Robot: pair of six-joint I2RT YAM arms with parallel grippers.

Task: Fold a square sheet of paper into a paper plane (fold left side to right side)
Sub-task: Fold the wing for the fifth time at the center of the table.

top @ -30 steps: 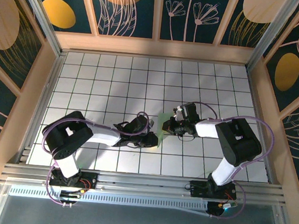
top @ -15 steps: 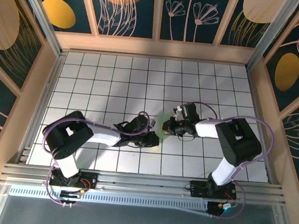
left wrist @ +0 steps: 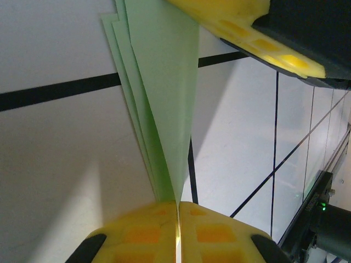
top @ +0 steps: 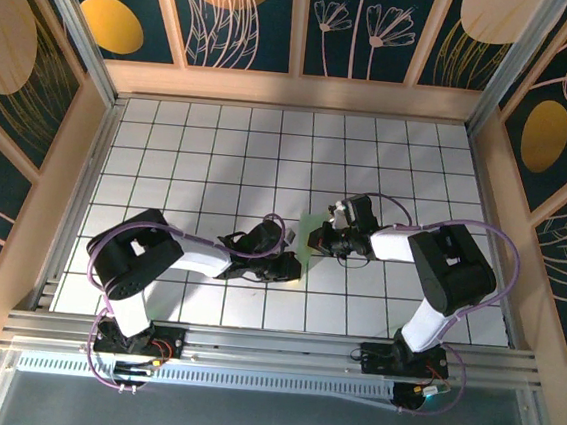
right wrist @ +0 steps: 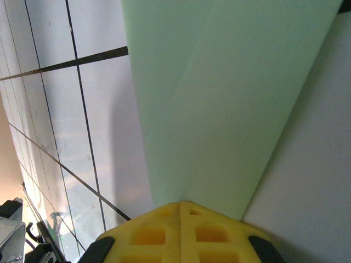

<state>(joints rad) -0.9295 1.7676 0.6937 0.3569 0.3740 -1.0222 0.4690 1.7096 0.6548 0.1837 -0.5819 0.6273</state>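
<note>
Presently, the left gripper (left wrist: pixel 177 211) is closing on one end of the folded pale green sheet of paper (left wrist: pixel 164 109). The right gripper (right wrist: pixel 180 208) stays clamped on the opposite end. The sheet spans between them, mid-table. Its layered edges fan slightly apart, so creasing is judged unfinished. Open grid tiles (top: pixel 220 146) surround both arms.
</note>
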